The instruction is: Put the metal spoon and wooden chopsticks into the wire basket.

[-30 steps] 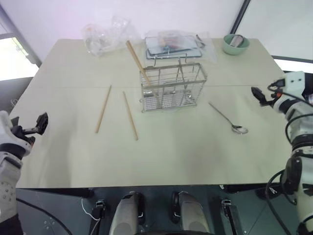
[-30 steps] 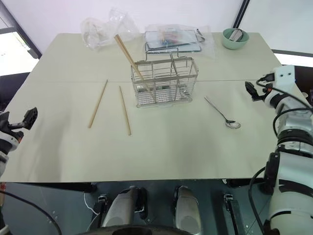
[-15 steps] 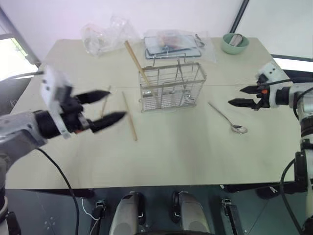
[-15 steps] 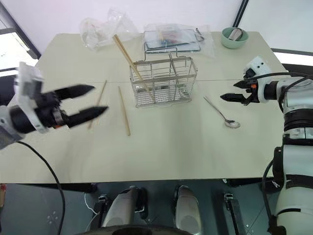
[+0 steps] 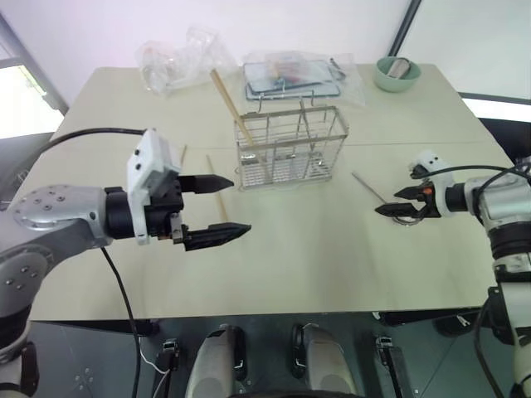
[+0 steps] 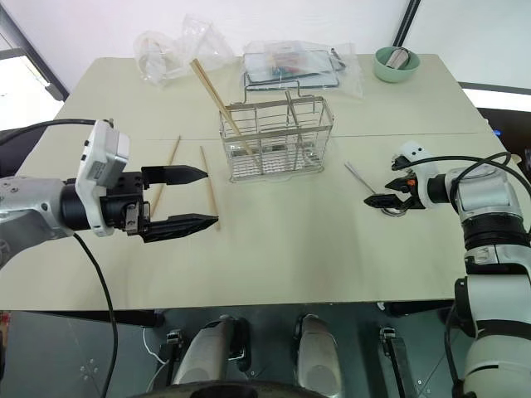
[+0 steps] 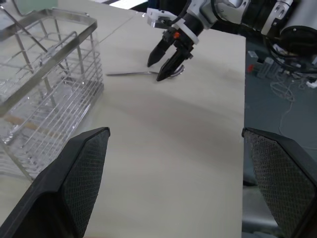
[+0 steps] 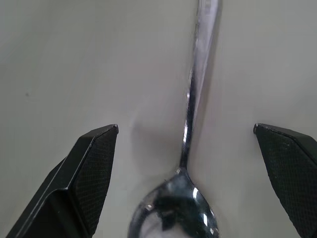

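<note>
The metal spoon (image 8: 190, 129) is polished steel, mirror-glossy along handle and bowl. The wire basket (image 5: 289, 145) is thin bright metal rod, shiny. The wooden chopsticks (image 6: 209, 186) are plain pale wood, matt and unvarnished. The table (image 5: 315, 257) has a smooth, matt beige top. At the far side lie crinkled clear plastic bags (image 5: 176, 60), glossy, and a smooth pale-green bowl (image 5: 397, 75). The finger pads (image 7: 84, 178) are black with a fine rough crosshatch texture

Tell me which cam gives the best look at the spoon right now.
Right wrist view: the metal spoon lies between the open right gripper's fingers, bowl and handle close up. Both eye views show its handle on the table; the gripper covers part of the bowl. Left wrist view shows it small and far.
</note>
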{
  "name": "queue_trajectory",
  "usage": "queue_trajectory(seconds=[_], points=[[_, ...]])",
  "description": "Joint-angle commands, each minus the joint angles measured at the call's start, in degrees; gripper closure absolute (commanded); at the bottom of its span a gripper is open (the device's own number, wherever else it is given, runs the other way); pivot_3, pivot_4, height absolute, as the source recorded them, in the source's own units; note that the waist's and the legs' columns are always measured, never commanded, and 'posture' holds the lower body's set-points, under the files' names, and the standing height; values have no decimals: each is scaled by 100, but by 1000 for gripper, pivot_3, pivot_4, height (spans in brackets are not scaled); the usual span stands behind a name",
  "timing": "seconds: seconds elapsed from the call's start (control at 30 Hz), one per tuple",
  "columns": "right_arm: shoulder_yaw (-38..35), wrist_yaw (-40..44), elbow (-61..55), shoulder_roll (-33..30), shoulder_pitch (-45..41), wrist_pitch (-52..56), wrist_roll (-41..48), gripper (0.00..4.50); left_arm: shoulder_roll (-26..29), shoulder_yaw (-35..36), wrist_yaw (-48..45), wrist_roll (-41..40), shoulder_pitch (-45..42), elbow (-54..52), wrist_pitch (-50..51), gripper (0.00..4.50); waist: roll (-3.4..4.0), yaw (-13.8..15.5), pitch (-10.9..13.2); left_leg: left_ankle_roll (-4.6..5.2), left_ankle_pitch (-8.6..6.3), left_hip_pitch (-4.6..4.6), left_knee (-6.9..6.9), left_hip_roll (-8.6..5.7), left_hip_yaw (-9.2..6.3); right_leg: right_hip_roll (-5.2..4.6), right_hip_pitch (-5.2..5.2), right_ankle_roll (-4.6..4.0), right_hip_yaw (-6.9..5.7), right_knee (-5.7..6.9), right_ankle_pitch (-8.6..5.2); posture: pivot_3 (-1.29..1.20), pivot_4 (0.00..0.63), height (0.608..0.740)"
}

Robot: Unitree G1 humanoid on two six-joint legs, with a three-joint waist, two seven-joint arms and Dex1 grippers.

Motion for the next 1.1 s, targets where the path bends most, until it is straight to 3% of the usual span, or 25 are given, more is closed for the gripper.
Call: queue_trajectory(seconds=[0.03, 0.13, 0.33, 0.57, 0.73, 0.87, 1.1], points=[[24, -167, -87, 144, 65, -33, 17, 251, 55, 84, -50, 70, -94, -6, -123, 0, -2, -3, -1, 0, 0, 1, 0, 0, 0, 0, 1, 0, 0, 0, 0, 0, 150, 707], [16, -223, 44, 215, 58, -68, 39, 1267, 60, 108, -54, 68, -116, -16, -112, 0, -4, 1, -2, 0, 0, 1, 1, 0, 0, 1, 4, 0, 1, -2, 0, 0, 150, 707], [-17, -286, 383, 266, -34, -292, 36, 4413, 81, 204, -33, 78, -112, 17, -107, 0, -5, 6, -2, 0, 0, 3, 1, 0, -3, 3, 8, 1, 1, -2, -1, 0, 150, 707], [-216, -630, 630, 273, -85, -749, 41, 4466, -40, 227, 86, 244, -241, 251, -211, 0, -8, 6, -4, 1, 1, 7, 2, 0, -6, 4, 13, 1, 1, -2, -1, 0, 150, 707], [-1076, -1705, 1085, 379, -692, -1491, 411, 4466, -290, 270, 460, 417, -538, 655, -306, 0, -2, 8, 0, 0, 2, 9, 7, -1, -4, 5, 16, 1, 5, -1, -1, 0, 150, 707], [-1997, -2291, 983, 561, -1759, -1324, 1221, 4466, -574, 285, 781, 385, -862, 862, -344, 0, 13, -10, 13, -2, 4, -1, 6, -1, 0, 6, 2, 3, 12, 4, 0, 0, 150, 707], [-2499, -2897, -220, 1719, -2509, -510, 2331, 4466, -925, 29, 934, 604, -1237, 997, -352, 0, 10, 0, 10, -8, 8, 6, -2, 7, -1, 28, 5, 0, 13, 8, 0, 0, 150, 707]])
